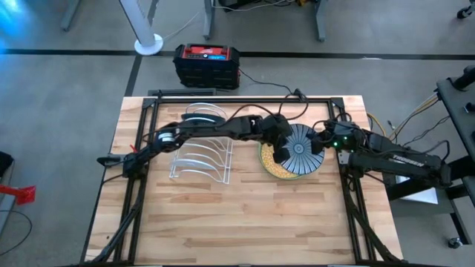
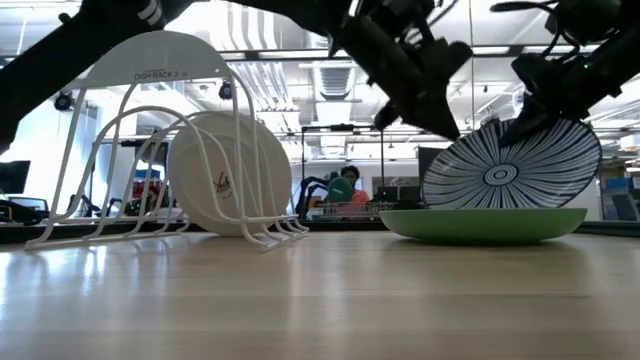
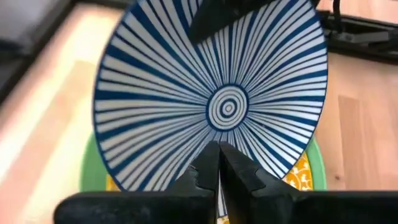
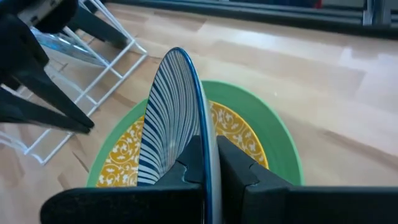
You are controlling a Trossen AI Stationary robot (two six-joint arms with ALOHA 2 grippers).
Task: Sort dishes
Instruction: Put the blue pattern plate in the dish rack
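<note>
A white plate with blue radial lines (image 1: 300, 148) stands tilted, its lower rim in a yellowish patterned plate (image 4: 124, 155) that lies in a light green plate (image 2: 480, 222). My right gripper (image 4: 208, 162) is shut on the striped plate's raised rim. My left gripper (image 3: 219, 155) is shut, with its tips close before the plate's striped face (image 3: 186, 81). In the right wrist view its tips seem apart from the plate. Another plate (image 2: 225, 175) stands on edge in the white wire rack (image 1: 200, 159), its pale underside showing. My right gripper pinches the striped plate's raised rim (image 4: 205, 134) on the side toward the table's right, one finger on each face. The fingers come slanting down from the right. The plate leans with its striped face up and to the left, its lower rim resting on the yellowish plate.
The rack stands left of the plate stack, with my left arm reaching over it. A black box (image 1: 208, 63) with cables sits on the floor beyond the far edge. The wooden tabletop (image 1: 237, 222) is bare toward the near edge. A person (image 2: 345, 185) shows far behind.
</note>
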